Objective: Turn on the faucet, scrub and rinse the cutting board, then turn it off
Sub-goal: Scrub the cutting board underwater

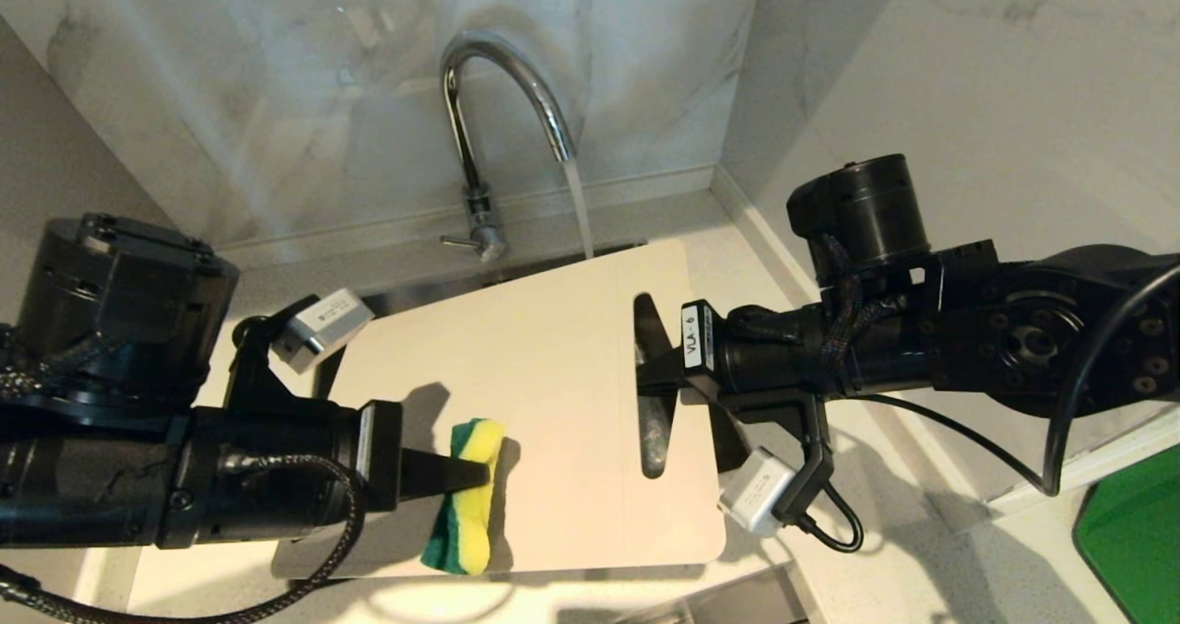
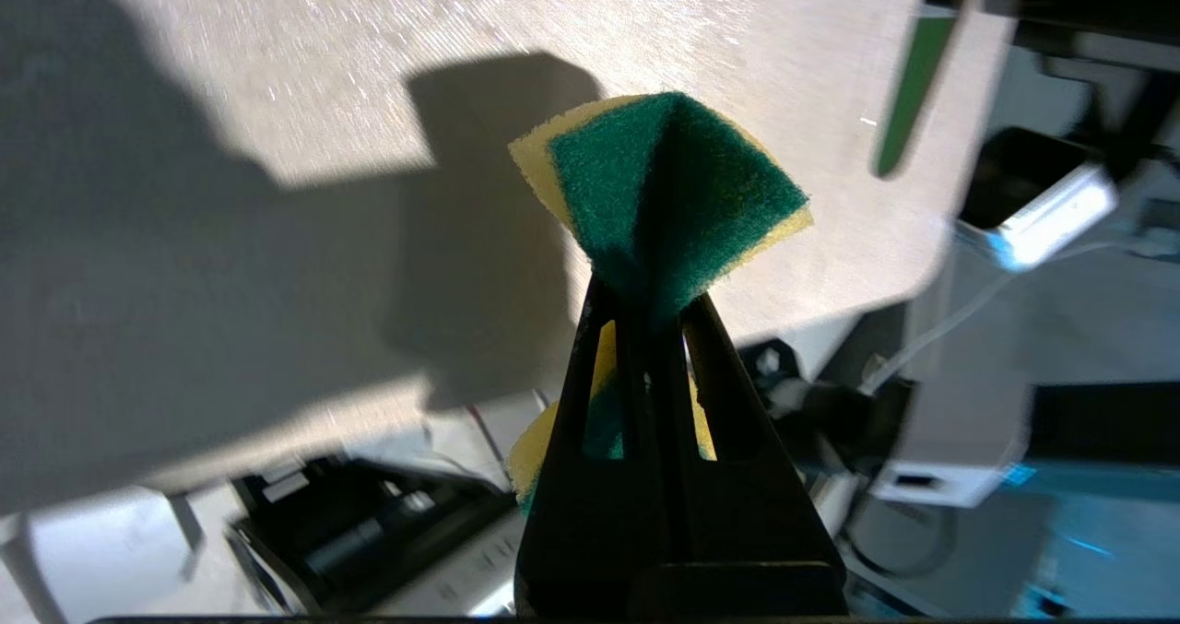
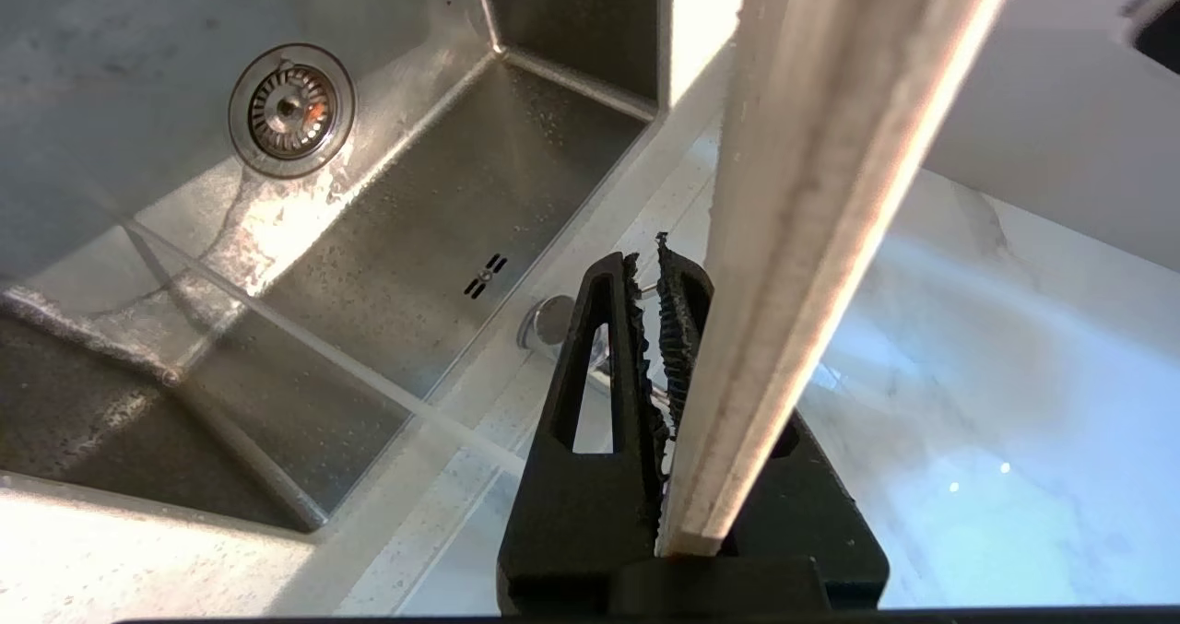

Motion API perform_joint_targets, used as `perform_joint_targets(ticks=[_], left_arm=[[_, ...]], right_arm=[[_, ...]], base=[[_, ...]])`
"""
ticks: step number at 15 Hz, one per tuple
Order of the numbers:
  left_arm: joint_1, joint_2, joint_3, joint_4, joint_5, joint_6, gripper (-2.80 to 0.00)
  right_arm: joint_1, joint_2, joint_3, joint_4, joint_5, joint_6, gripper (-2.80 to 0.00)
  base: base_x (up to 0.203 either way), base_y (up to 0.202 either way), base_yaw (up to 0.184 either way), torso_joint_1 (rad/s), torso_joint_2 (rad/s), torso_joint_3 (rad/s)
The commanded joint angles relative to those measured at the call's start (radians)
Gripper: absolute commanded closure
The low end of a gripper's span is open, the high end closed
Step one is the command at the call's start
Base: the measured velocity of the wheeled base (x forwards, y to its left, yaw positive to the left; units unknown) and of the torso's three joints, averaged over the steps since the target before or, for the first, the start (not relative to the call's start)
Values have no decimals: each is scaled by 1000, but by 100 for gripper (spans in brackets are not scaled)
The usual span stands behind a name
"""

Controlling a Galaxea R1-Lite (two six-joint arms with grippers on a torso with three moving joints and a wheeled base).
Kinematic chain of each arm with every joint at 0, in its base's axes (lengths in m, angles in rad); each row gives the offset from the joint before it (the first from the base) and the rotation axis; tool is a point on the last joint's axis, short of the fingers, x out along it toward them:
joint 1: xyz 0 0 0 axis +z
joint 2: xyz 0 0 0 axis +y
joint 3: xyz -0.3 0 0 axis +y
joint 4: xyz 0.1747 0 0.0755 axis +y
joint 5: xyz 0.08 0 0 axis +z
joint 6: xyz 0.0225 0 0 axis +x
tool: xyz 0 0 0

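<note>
Water runs from the arched chrome faucet (image 1: 502,80) past the far edge of the cutting board (image 1: 553,366), which is held flat over the sink. My right gripper (image 1: 656,366) is shut on the board's slotted end. In the right wrist view the board (image 3: 820,191) shows edge-on beside the right gripper (image 3: 648,260). My left gripper (image 1: 475,475) is shut on a yellow and green sponge (image 1: 470,495) that lies on the board's near left part. The left wrist view shows the left gripper (image 2: 650,297) pinching the sponge (image 2: 668,191) at its middle, against the board (image 2: 461,71).
The steel sink (image 3: 442,200) with its drain (image 3: 290,108) lies under the board. The faucet's thin lever (image 1: 458,241) points left at its base. Marble walls close the back and the right. A green object (image 1: 1134,532) sits on the counter at the lower right.
</note>
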Motion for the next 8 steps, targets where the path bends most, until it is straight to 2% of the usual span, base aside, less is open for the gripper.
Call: perform_joint_targets(ticks=[1, 4, 8], left_arm=[[11, 68, 85, -135, 15, 52, 0], [67, 101, 129, -231, 20, 140, 0], [131, 109, 147, -234, 16, 166, 0]], right_arm=[[-2, -3, 3, 1, 4, -14, 0], [-2, -2, 7, 1, 4, -13, 0], [-2, 0, 5, 0, 5, 0, 0]], base=[[0, 0, 0, 0, 0, 0], [0, 0, 0, 0, 0, 0], [0, 0, 0, 0, 0, 0]])
